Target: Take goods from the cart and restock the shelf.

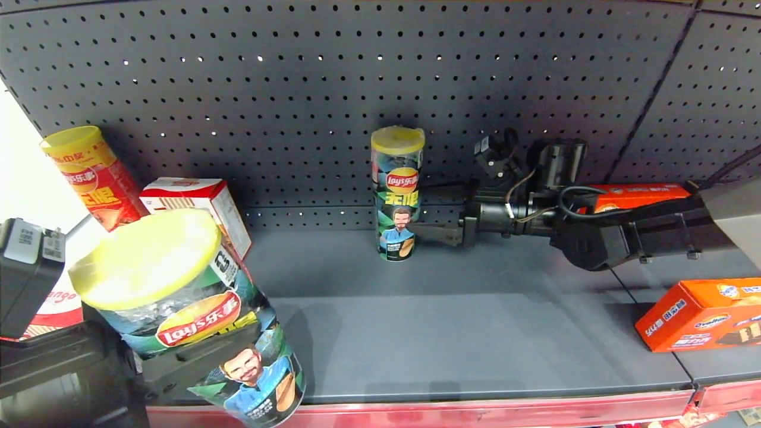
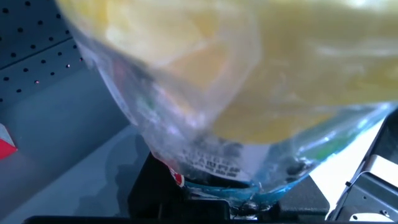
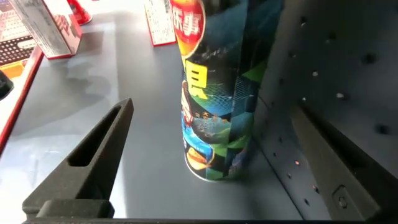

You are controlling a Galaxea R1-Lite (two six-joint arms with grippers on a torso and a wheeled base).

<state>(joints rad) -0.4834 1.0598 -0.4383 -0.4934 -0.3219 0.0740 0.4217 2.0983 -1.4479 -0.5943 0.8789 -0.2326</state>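
A chips can point(image 1: 397, 190) with a yellow lid stands upright at the back middle of the grey shelf point(image 1: 475, 321), close to the pegboard. My right gripper point(image 1: 417, 213) is open around its lower half, one finger on each side; the can point(image 3: 217, 93) stands between the fingers point(image 3: 87, 168) in the right wrist view. A second, matching chips can point(image 1: 196, 309) is tilted at the shelf's front left corner, with my left gripper point(image 1: 196, 356) shut on its body. Its clear wrap and yellow lid point(image 2: 249, 81) loom close in the left wrist view.
A red chips can point(image 1: 95, 178) and a white and red box point(image 1: 196, 205) stand at the back left. Orange boxes lie at the right, one at the back point(image 1: 642, 196) and one near the front point(image 1: 701, 315). The shelf's red front edge point(image 1: 475, 411) runs below.
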